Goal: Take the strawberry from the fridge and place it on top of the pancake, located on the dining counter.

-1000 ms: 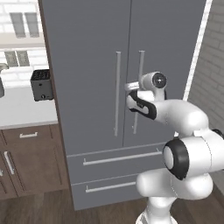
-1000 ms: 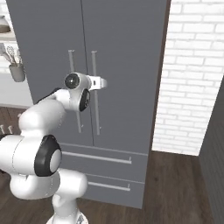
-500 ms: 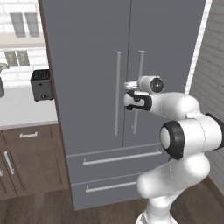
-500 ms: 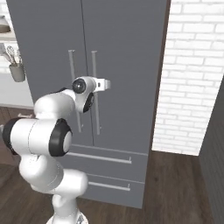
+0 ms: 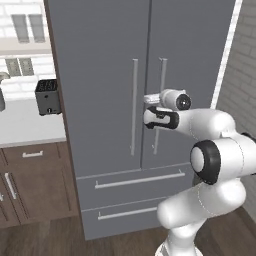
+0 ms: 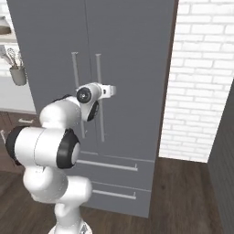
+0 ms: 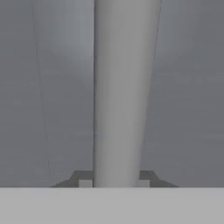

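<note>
Since a second ago the pincer [image 7: 115, 181] has closed from wide open onto the right door's handle [image 5: 159, 107], a grip suited to pulling the fridge [image 5: 105, 60] open. The strawberry presumably sits inside, hidden behind both closed doors.

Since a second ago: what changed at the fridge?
The gripper closed on the right door's handle, the silver bar now between its fingers; a second ago it was open at the handle. The arm's elbow swung up and in toward the fridge. Both doors are still shut, the drawers closed, and the toaster unmoved.
</note>
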Controlling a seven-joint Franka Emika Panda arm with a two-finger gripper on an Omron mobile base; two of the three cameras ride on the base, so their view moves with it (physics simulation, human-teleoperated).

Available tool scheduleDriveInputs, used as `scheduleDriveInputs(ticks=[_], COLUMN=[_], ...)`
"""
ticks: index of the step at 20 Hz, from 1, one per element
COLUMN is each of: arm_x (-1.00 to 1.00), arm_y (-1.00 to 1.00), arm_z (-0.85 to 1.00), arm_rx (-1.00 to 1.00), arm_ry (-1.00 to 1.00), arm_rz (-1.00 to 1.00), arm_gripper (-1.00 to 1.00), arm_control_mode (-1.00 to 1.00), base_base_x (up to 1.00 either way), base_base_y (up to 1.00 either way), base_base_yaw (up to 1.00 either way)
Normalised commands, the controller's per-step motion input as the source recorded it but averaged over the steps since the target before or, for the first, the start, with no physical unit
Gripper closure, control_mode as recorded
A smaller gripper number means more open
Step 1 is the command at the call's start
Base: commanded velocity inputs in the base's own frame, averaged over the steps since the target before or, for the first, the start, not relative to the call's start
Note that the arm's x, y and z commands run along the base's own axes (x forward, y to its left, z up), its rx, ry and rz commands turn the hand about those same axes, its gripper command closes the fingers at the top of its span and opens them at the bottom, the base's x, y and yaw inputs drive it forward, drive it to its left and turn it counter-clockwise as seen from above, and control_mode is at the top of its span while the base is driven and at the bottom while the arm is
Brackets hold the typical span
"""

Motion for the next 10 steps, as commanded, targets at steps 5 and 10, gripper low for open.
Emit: scheduleDriveInputs(ticks=[5, 10], arm_x=[-1.0, -1.0], arm_y=[-0.45, -0.7], arm_z=[0.21, 0.01], arm_rx=[0.11, 0.17], arm_ry=[0.0, 0.02], arm_rz=[0.0, 0.01], arm_gripper=[1.0, 1.0], arm_control_mode=[-1.0, -1.0], base_base_x=[0.0, 0.0], base_base_y=[0.0, 0.0], base_base_yaw=[0.0, 0.0])
